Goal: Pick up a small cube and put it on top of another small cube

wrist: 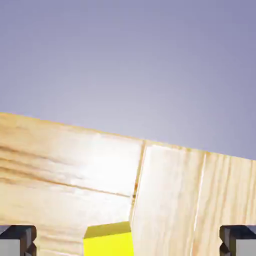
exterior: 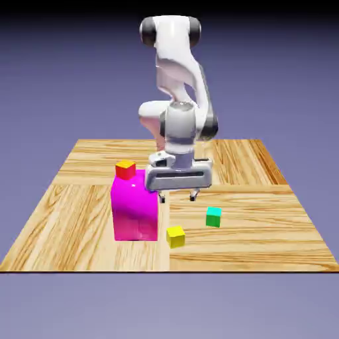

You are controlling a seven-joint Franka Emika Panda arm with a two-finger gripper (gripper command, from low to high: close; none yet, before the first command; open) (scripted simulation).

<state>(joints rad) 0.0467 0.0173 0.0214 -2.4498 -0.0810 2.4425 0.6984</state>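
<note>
A small yellow cube (exterior: 175, 236) lies on the wooden table (exterior: 265, 225) near its front edge. A small green cube (exterior: 213, 216) sits a little to its right and farther back. A small red cube with a yellow top (exterior: 125, 169) rests on a tall magenta block (exterior: 135, 206). My gripper (exterior: 177, 196) hangs above the table between the magenta block and the green cube, fingers spread wide, holding nothing. In the hand view the yellow cube (wrist: 108, 240) shows at the bottom edge between the open fingertips (wrist: 18, 240).
The magenta block stands close to the gripper's left side in the exterior view. The table's front edge (exterior: 169, 270) runs just beyond the yellow cube.
</note>
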